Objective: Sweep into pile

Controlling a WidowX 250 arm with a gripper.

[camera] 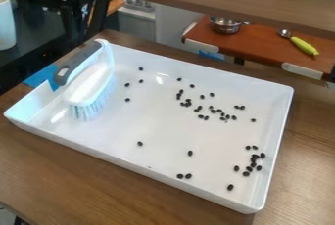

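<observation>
Across the foreground runs the wood-grained table (62, 180), cut off by the lower edge, carrying a white rectangular tray (275, 131). Dark beans (255, 158) lie on the tray floor: a clump toward the right corner, a few singles and a pair along the near side, a looser band beyond the middle, and scattered ones near the brush. The brush (95, 79), white with a grey looped handle, stands in the left end of the tray, leaning toward the end wall, bristles down. Whether the fingers stand wide or narrow, and where the brush lies relative to them, cannot be told. Blue tape (40, 76) is partly hidden behind the tray. Farther back, a metal pot (226, 25) and a utensil with a yellow-green handle (304, 46) rest on a reddish-brown board (262, 43); dark equipment at upper left is hard to make out.
</observation>
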